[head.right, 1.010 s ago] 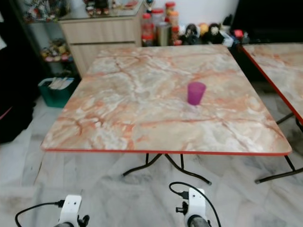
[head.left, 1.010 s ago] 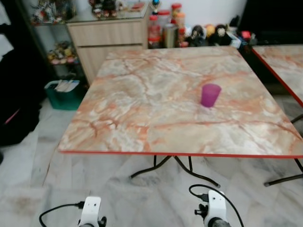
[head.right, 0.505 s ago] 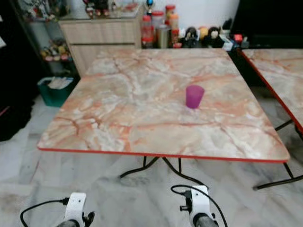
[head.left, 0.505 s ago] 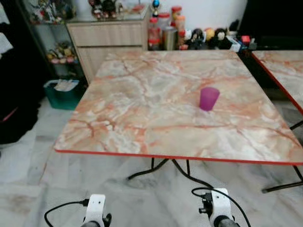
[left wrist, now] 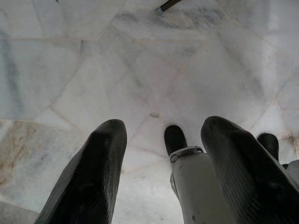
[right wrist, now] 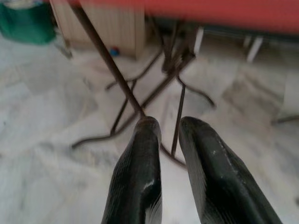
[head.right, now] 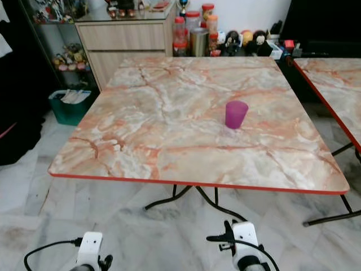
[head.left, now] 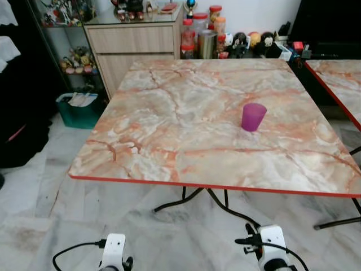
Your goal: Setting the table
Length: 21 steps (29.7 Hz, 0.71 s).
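A pale marble floor [head.left: 34, 226] is spread under everything, and on it a square table [head.left: 186, 152] with an orange-veined marble top and a red edge is seen from above, carried on dark bent metal legs [head.left: 192, 200]. A second table [head.left: 338, 79] of the same pattern is placed just beside it on the robot's right, with a narrow gap between the two. Beyond the far edge a light wooden cabinet [head.left: 132, 48] is set against the wall, with small figures and trinkets arranged on its top and jars and tins [head.left: 203, 36] lined up next to it; a row of small dolls [head.left: 254, 40] is found further to the right along the wall. A green bin [head.left: 79, 110] holding papers is set on the floor to the left of the cabinet. On the near table a single purple cup [head.left: 253, 117] is stood upright, right of the middle and toward the near half, well apart from every edge. The two arms are held low in front of the near edge of the table. The left gripper [left wrist: 161, 140] is pointed down at the floor tiles, its two black fingers [left wrist: 93, 177] spread wide apart with nothing between them. The right gripper [right wrist: 169, 128] is aimed toward the table legs under the red edge, its fingers [right wrist: 140, 177] drawn almost together, a thin gap left between them, and nothing is held.
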### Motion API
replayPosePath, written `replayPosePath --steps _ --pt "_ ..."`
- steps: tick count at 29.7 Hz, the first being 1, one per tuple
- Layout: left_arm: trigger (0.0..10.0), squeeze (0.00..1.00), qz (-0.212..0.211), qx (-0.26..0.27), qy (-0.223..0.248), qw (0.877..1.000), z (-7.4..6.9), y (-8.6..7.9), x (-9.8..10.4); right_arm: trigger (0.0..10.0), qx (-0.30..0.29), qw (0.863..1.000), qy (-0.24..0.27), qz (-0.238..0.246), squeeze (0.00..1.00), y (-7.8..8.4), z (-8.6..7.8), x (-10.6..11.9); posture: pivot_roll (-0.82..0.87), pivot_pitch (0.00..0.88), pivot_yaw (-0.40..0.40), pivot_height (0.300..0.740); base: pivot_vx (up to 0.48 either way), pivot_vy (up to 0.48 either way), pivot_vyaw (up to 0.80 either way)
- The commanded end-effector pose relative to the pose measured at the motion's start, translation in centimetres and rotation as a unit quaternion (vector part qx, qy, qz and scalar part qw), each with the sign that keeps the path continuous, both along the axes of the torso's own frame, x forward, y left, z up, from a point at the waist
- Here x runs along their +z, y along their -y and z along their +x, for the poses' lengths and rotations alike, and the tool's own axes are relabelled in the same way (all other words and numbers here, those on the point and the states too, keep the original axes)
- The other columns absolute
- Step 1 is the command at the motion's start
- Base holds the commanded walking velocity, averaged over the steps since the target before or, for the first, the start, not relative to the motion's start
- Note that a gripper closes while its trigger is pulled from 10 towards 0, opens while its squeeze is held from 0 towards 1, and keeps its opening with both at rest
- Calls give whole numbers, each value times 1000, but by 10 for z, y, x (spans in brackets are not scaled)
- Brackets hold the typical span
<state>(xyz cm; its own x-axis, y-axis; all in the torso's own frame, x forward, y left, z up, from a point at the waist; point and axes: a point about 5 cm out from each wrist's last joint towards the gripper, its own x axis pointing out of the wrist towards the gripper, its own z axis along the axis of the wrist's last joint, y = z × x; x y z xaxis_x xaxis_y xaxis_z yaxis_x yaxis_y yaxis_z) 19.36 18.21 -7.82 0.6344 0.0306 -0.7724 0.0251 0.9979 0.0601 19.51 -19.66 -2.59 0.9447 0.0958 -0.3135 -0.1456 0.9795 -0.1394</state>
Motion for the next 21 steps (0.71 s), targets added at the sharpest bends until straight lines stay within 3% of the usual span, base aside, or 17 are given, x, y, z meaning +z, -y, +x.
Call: replayPosePath --steps 1,7,14,17,21 --pt "10000 0 3 0 -7 1000 -3 -3 -2 10000 11 1000 20 6 0 -6 6 8 -51 0 33 740 0 0 0" --pt "10000 0 3 -1 -7 1000 -3 -2 -2 10000 2 1000 15 9 0 -6 7 8 -49 0 28 740 0 0 0" --pt "10000 0 1 4 -11 1000 -6 -1 -3 10000 -51 996 -72 21 0 5 -6 -18 -42 0 26 740 0 0 0" --pt "10000 0 2 4 -12 1000 -6 -2 -3 10000 -52 996 -65 17 0 6 -2 -15 -44 0 28 740 0 0 0" --pt "10000 0 4 6 -10 1000 -6 -5 -3 10000 -21 1000 3 17 0 -4 18 11 -45 0 30 740 0 0 0"
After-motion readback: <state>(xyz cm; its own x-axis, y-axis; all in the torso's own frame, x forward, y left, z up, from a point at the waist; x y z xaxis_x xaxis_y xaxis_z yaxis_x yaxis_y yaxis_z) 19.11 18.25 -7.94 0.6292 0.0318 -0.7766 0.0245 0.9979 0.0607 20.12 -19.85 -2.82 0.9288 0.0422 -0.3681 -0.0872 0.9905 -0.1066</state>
